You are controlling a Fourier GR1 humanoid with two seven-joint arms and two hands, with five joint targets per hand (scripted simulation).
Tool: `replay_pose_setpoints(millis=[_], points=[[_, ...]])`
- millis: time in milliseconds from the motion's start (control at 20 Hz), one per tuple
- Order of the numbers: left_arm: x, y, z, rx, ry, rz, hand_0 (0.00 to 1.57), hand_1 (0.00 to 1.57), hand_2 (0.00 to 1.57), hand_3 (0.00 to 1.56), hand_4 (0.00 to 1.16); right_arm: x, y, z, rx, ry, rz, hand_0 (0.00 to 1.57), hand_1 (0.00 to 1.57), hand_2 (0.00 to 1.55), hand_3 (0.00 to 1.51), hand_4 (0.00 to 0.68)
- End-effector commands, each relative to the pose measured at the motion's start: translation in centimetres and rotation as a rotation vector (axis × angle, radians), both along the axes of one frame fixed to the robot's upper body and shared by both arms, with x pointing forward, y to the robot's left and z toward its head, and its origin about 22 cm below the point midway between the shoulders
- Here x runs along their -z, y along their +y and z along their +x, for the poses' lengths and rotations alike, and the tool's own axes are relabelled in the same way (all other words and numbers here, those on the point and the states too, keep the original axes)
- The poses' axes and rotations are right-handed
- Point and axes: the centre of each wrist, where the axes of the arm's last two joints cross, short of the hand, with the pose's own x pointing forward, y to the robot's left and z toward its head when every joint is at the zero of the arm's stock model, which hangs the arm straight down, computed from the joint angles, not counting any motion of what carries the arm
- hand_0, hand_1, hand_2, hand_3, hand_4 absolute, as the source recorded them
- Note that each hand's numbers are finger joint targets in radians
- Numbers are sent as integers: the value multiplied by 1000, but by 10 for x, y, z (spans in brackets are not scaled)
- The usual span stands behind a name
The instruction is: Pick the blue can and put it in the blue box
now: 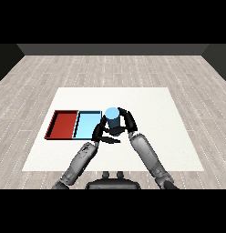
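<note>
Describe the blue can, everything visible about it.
The blue can is a short upright cylinder with a pale blue round top and a darker blue side, plain and unmarked. It sits just right of the light blue tray, outside it; whether it rests on the white table or is lifted is unclear. The right hand curls round it, and the left hand closes in from the other side.

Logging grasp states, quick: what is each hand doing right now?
Left hand: fingers curled, next to the blue can; cannot tell whether it holds it.
Right hand: shut on the blue can.
</note>
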Motion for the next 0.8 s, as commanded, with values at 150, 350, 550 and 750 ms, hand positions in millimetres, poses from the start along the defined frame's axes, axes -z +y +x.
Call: replay_pose_setpoints(millis=[150, 350, 550, 750], points=[[-15, -25, 11, 11, 2, -9, 0, 0, 0, 0, 0, -1, -1, -3, -15, -6, -14, 1501, 1501, 1456, 1375, 544], [-8, -7, 12, 46, 8, -11, 0, 0, 0, 0, 0, -10, 31, -14, -43, 2, -23, 1489, 1489, 1456, 1380, 540], [13, -10, 11, 65, -31, -55, 0, 0, 0, 0, 0, 5, 17, -16, -58, -15, -9, 1345, 1345, 1448, 1379, 559], [2, -31, -8, 5, -5, -29, 0, 0, 0, 0, 0, 14, 37, -11, -71, -17, 11, 1498, 1498, 1457, 1386, 576]])
